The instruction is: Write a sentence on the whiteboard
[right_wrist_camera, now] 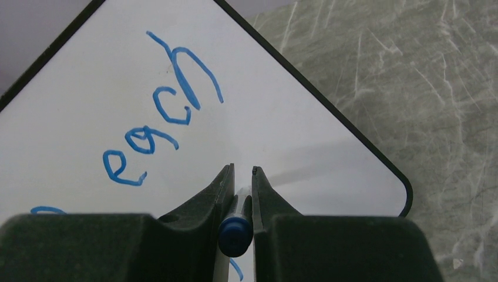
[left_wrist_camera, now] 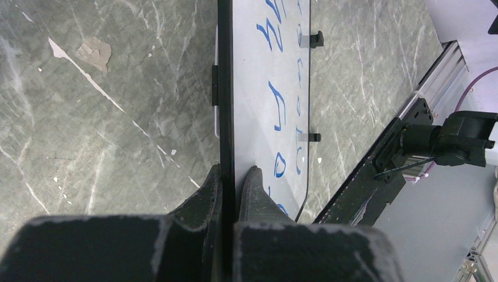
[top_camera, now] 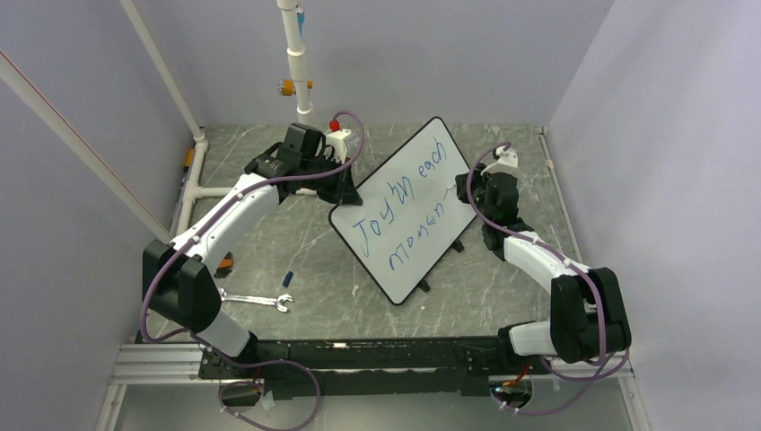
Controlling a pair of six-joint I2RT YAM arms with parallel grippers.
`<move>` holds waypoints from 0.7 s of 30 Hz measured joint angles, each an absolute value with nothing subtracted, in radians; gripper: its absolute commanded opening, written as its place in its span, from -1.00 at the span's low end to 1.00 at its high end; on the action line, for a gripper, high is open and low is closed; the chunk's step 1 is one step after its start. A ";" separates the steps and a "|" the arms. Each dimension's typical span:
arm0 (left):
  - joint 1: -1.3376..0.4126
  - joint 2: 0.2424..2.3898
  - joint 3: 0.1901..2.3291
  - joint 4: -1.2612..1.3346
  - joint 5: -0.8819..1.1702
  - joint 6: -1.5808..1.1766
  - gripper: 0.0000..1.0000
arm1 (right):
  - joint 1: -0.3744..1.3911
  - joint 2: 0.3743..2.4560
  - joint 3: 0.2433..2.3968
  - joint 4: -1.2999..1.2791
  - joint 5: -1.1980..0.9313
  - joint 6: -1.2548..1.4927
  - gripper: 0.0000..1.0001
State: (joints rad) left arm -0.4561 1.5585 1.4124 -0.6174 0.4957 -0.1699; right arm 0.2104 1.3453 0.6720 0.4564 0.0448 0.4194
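The whiteboard (top_camera: 404, 211) stands tilted in the middle of the table, its black rim and small feet showing. The sentence (top_camera: 399, 215) in blue marker reads "Joy in each" over "momen". My left gripper (top_camera: 344, 191) is shut on the board's left edge; in the left wrist view the fingers (left_wrist_camera: 256, 191) pinch the black rim of the whiteboard (left_wrist_camera: 267, 59). My right gripper (top_camera: 467, 190) is at the board's right side, shut on a blue marker (right_wrist_camera: 235, 226), which points at the whiteboard (right_wrist_camera: 88, 106) near the word "each" (right_wrist_camera: 161, 117).
A metal wrench (top_camera: 256, 299) and a small blue cap (top_camera: 287, 277) lie on the marble table at the front left. A white pipe frame (top_camera: 296, 63) stands at the back. An aluminium rail (top_camera: 359, 355) runs along the near edge.
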 measured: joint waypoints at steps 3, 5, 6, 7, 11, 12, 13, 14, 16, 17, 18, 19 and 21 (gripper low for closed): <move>-0.456 1.559 1.412 -0.617 0.496 -0.170 -1.00 | 0.209 1.360 0.697 0.450 0.047 0.422 -1.00; -0.456 1.559 1.412 -0.617 0.496 -0.170 -1.00 | 0.209 1.361 0.712 0.435 0.049 0.424 -1.00; -0.456 1.559 1.412 -0.617 0.496 -0.170 -1.00 | 0.209 1.361 0.719 0.423 0.052 0.424 -1.00; -0.456 1.559 1.412 -0.617 0.496 -0.170 -1.00 | 0.209 1.360 0.723 0.414 0.053 0.426 -1.00; -0.456 1.559 1.412 -0.617 0.497 -0.170 -1.00 | 0.209 1.351 0.733 0.376 0.062 0.428 -1.00; -0.456 1.559 1.412 -0.617 0.497 -0.170 -1.00 | 0.209 1.344 0.734 0.365 0.066 0.428 -1.00; -0.456 1.559 1.412 -0.617 0.497 -0.170 -1.00 | 0.209 1.338 0.734 0.358 0.068 0.429 -1.00; -0.456 1.559 1.412 -0.617 0.497 -0.170 -1.00 | 0.209 1.326 0.735 0.350 0.069 0.430 -1.00; -0.456 1.559 1.412 -0.617 0.497 -0.170 -1.00 | 0.209 1.316 0.735 0.345 0.069 0.430 -1.00; -0.456 1.559 1.412 -0.617 0.497 -0.170 -1.00 | 0.209 1.312 0.736 0.344 0.068 0.431 -1.00; -0.456 1.559 1.412 -0.617 0.497 -0.170 -1.00 | 0.209 1.311 0.737 0.344 0.068 0.431 -1.00; -0.456 1.559 1.412 -0.617 0.497 -0.170 -1.00 | 0.209 1.310 0.738 0.344 0.067 0.433 -1.00; -0.456 1.559 1.412 -0.617 0.497 -0.170 -1.00 | 0.209 1.310 0.739 0.343 0.064 0.438 -1.00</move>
